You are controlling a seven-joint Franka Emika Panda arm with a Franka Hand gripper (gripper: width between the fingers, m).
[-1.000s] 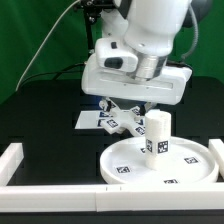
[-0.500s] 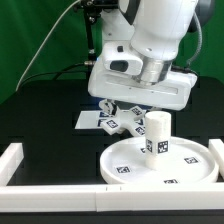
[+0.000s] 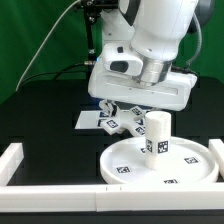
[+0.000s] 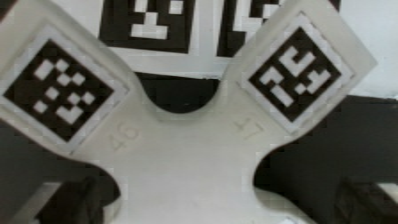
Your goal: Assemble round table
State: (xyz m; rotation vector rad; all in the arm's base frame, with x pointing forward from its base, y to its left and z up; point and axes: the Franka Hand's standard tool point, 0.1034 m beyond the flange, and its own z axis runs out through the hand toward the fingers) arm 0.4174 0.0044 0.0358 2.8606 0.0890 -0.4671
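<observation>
The wide rimmed round disc (image 3: 128, 166) lies at the front on the exterior view's right. The short thick cylinder (image 3: 157, 135) stands upright on its middle. Behind it the smaller flat-armed piece (image 3: 122, 122) lies on the black table, its tagged arms (image 4: 294, 70) spread in an X. My gripper (image 3: 125, 112) hangs low over that piece. In the wrist view my gripper (image 4: 214, 200) is open, with the dark fingers (image 4: 63, 200) on either side of the piece's white stem (image 4: 196, 150). I see no closing contact.
The marker board (image 3: 86, 120) lies flat just behind the flat-armed piece, partly under the gripper. A long white border rail (image 3: 50, 172) runs along the front edge, and another (image 3: 217, 150) stands at the exterior view's right. A cable (image 3: 45, 45) hangs at the back left.
The arm has sunk a little and shifted slightly toward the exterior view's right over the flat-armed piece. The fingers have stayed wide apart. Disc and cylinder have not moved.
</observation>
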